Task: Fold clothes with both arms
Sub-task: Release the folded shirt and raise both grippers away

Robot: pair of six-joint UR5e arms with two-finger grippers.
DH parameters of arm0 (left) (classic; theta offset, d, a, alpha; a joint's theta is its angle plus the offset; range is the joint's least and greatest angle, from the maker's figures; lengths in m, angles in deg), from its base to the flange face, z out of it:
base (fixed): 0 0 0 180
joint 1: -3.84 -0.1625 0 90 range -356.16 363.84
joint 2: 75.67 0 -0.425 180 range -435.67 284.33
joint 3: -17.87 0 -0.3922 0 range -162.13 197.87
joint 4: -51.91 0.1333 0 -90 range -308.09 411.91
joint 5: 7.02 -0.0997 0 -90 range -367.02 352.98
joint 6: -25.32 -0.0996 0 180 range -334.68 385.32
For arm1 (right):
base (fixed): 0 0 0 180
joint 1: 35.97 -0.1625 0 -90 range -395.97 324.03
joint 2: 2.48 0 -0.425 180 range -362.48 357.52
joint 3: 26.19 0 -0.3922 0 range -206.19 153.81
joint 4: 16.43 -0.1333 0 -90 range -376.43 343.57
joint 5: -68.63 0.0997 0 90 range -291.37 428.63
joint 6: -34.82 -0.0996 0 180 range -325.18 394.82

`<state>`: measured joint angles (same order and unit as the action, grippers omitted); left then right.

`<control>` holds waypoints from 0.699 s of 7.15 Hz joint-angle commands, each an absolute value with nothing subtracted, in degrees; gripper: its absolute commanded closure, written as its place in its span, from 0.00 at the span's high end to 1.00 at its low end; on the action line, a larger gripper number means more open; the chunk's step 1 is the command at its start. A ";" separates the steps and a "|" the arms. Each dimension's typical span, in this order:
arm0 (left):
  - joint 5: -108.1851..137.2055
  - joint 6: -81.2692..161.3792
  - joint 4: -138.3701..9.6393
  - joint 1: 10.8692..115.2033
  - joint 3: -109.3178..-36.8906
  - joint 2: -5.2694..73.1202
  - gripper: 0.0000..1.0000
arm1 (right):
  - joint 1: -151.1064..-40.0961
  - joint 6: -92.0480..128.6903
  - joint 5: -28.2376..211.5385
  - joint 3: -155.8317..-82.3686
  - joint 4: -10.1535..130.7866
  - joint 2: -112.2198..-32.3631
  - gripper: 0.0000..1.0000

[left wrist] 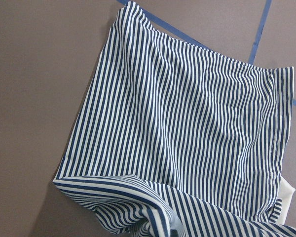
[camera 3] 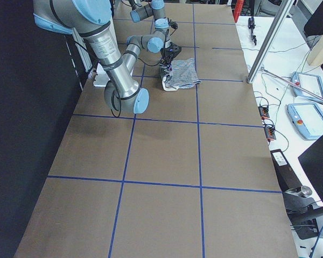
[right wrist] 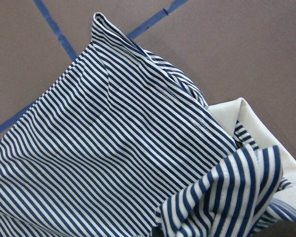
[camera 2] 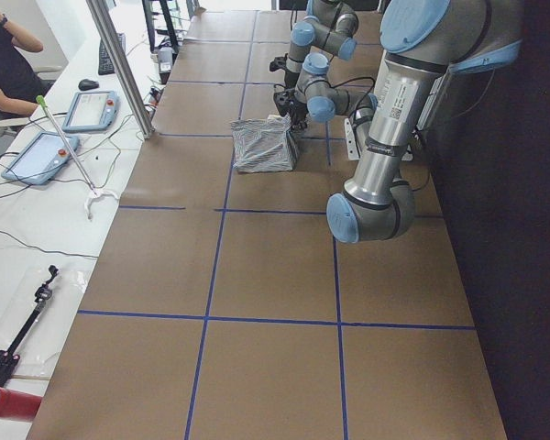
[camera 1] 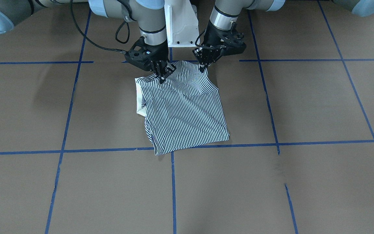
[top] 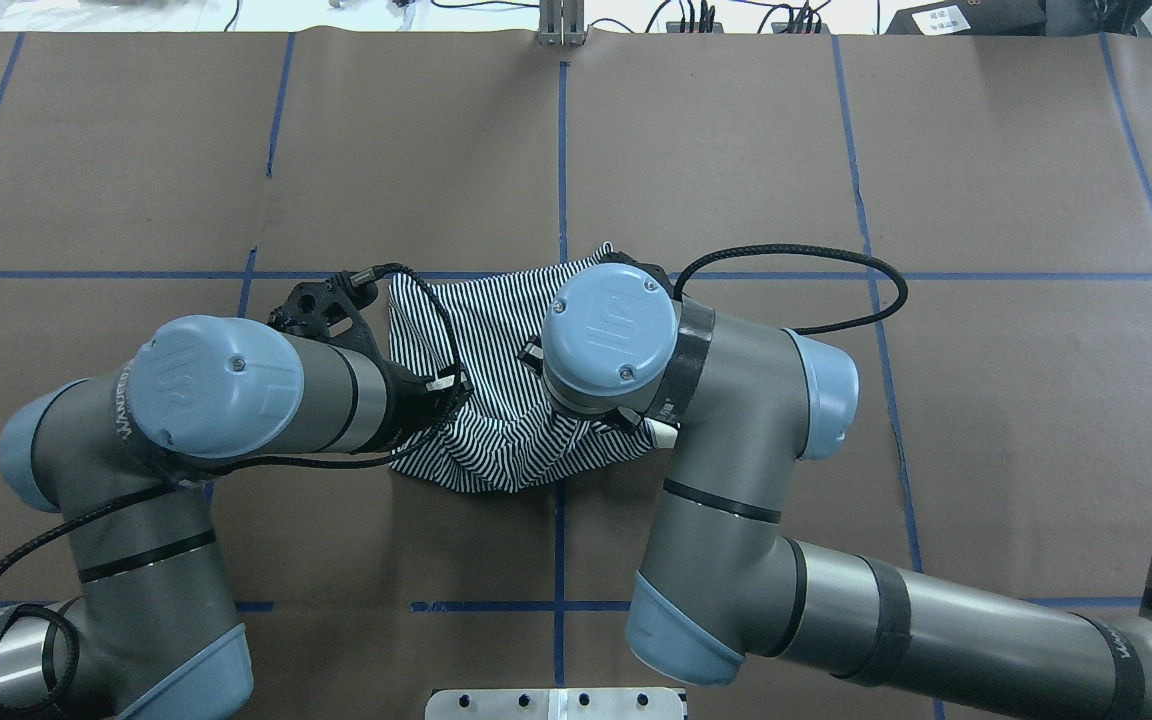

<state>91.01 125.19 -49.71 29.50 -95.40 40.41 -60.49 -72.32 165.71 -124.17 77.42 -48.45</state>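
Two grippers of mine hold the same cloth. My left gripper (camera 1: 202, 67) has its fingers pressed together on one corner of the striped polo shirt (camera 1: 187, 113), at the edge nearest to my base. My right gripper (camera 1: 162, 77) is also closed, pinching the same edge a little further along, so this edge is lifted from the table (camera 1: 304, 107). The other part of the shirt lies flat and folded near the middle of the table. Its far corner reaches over a blue tape line (camera 1: 93, 150). The cream collar (camera 1: 139, 102) shows out from under the striped layer, on the side of my right gripper.
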 commanded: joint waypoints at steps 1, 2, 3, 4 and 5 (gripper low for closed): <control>91.15 125.08 -50.65 34.39 -93.42 40.61 0.00 | -64.33 -68.82 165.57 -118.78 74.73 -46.70 0.00; 91.41 124.65 -53.44 38.86 -86.01 43.22 0.27 | -67.14 -67.41 165.66 -107.69 67.66 -42.08 0.00; 91.50 117.59 -57.90 42.91 -78.89 44.64 0.99 | -69.61 -67.39 165.66 -95.14 60.72 -36.03 0.65; 91.50 111.95 -58.56 46.61 -76.38 44.83 1.00 | -72.24 -65.74 166.01 -91.62 56.04 -34.84 1.00; 91.59 108.33 -58.48 48.73 -75.57 44.83 1.00 | -74.88 -64.42 166.79 -91.15 55.64 -34.74 1.00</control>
<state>91.50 113.55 -57.71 45.37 -78.03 44.52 -71.71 -65.99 166.10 -94.40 58.42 -36.01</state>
